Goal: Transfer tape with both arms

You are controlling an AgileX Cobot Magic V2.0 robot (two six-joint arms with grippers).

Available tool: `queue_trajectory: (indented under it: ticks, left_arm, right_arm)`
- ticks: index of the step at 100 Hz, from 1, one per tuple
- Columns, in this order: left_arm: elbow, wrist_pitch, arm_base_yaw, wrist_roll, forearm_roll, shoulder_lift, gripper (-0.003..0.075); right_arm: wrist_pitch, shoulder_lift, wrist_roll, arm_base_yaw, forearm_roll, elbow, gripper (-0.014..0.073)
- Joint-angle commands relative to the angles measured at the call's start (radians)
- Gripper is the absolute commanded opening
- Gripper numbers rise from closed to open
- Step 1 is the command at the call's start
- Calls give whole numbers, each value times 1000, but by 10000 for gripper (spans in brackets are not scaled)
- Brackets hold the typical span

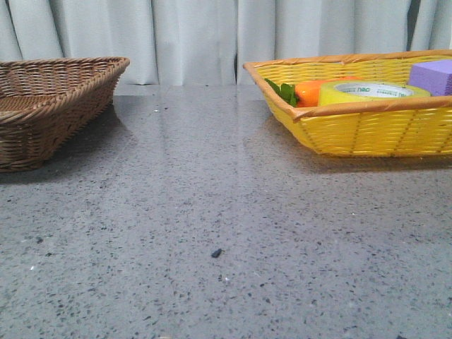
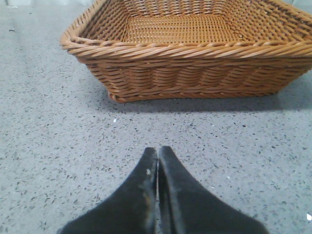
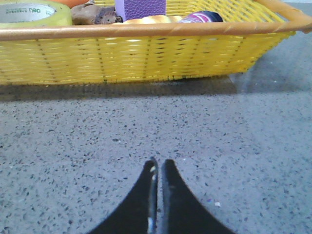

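Observation:
The yellow-green tape roll (image 1: 373, 92) with a white, green-lettered core lies flat in the yellow basket (image 1: 367, 131) at the right back of the table. It also shows in the right wrist view (image 3: 33, 12), inside the same basket (image 3: 146, 53). My right gripper (image 3: 159, 163) is shut and empty, low over the grey table in front of the basket. My left gripper (image 2: 158, 149) is shut and empty, over the table in front of the brown wicker basket (image 2: 195, 63). Neither arm shows in the front view.
The brown wicker basket (image 1: 49, 106) stands empty at the left back. The yellow basket also holds a purple block (image 1: 434, 76), an orange carrot-like toy (image 1: 311, 92) with green leaves, and other small items (image 3: 146, 19). White curtains hang behind. A small dark speck (image 1: 216, 252) lies on the table.

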Motion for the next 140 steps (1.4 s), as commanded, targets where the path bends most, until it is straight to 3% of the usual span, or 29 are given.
queue_trajectory:
  ticks: [1, 100, 140]
  left_arm:
    - [11, -59, -2, -8, -1, -28, -21]
    - [11, -66, -2, -6, 38, -28, -21]
    - [11, -207, -2, -6, 38, -28, -21]
  right_arm:
    - [-16, -21, -3, -5, 2, 20, -74]
    - [-16, -21, -3, -5, 2, 20, -74]
    - [-16, -21, -3, -5, -2, 20, -74]
